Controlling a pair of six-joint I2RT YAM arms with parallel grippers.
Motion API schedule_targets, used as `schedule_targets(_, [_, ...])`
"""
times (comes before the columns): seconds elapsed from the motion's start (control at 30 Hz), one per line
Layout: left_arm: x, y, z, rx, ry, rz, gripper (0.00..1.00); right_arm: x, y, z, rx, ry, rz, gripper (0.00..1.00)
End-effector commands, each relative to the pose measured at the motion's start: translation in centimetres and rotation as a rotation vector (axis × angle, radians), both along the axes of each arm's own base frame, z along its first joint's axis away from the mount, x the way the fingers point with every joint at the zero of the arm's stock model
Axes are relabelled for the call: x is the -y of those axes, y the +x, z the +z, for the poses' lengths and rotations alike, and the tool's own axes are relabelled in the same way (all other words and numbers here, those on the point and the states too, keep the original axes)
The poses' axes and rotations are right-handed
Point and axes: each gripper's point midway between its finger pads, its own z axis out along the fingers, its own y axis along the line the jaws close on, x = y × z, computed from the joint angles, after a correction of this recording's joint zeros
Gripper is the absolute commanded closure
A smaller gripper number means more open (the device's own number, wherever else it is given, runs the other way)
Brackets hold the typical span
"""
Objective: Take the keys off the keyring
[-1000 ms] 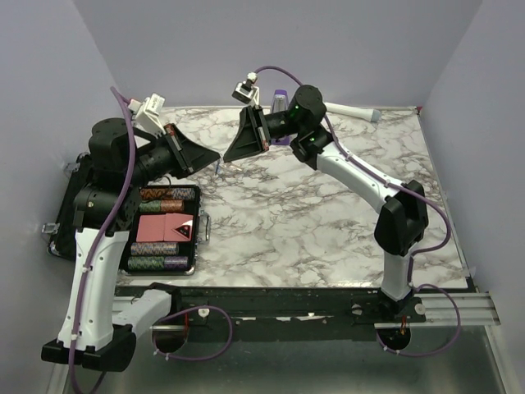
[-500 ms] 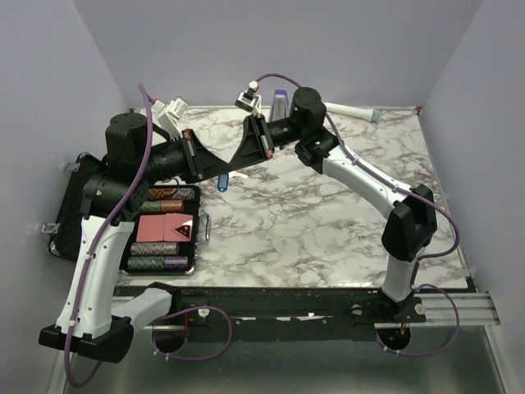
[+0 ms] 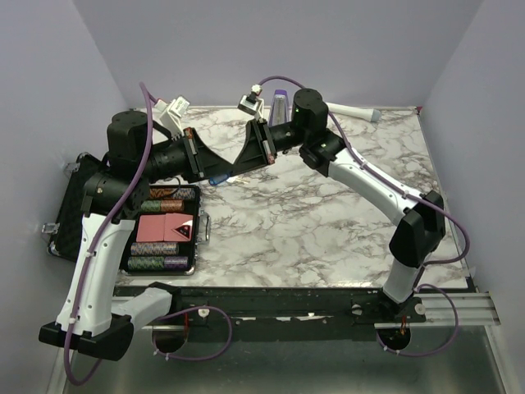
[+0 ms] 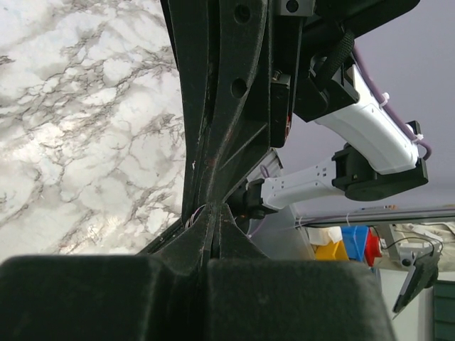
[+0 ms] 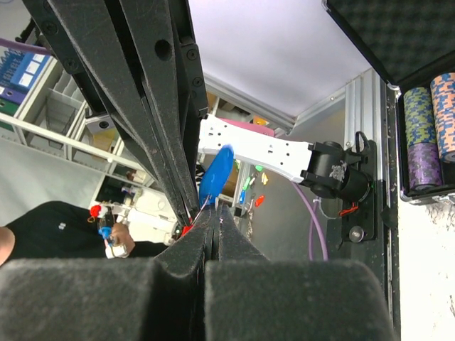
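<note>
Blue key (image 3: 218, 178) tag, one, hangs between left hand (image 3: 220, 171) and right hand (image 3: 233, 169).

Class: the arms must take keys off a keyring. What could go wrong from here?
The left gripper and right gripper are shut tip to tip in mid-air, with the blue key tag and silvery keys dangling there; a slip could drop them onto the marble table or into the nearby open black chip case. The thin silvery keyring hardly shows, so a pull may miss it.
</note>
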Motion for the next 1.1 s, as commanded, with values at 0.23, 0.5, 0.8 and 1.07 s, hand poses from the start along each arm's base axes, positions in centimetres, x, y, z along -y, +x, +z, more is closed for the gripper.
schedule_targets(0.23, [0.6, -1.2, 1.3, -0.005, -0.061, -0.054, 1.00, 1.1, -1.7, 1.3, 0.057, -0.005, -0.018, 0.99])
schedule_targets(0.5, [0.7, -1.3, 1.1, -0.020, -0.100, -0.066, 1.00, 1.2, -1.9, 1.8, 0.071, -0.001, -0.023, 0.99])
schedule_targets(0.8, [0.5, -1.3, 1.0, -0.025, -0.125, -0.059, 1.00, 1.6, -2.2, 1.9, 0.075, -0.014, -0.031, 0.99])
schedule_targets(1.07, [0.4, -1.3, 0.9, -0.023, -0.139, -0.047, 1.00, 1.8, -2.2, 1.8, 0.082, -0.020, -0.048, 0.99])
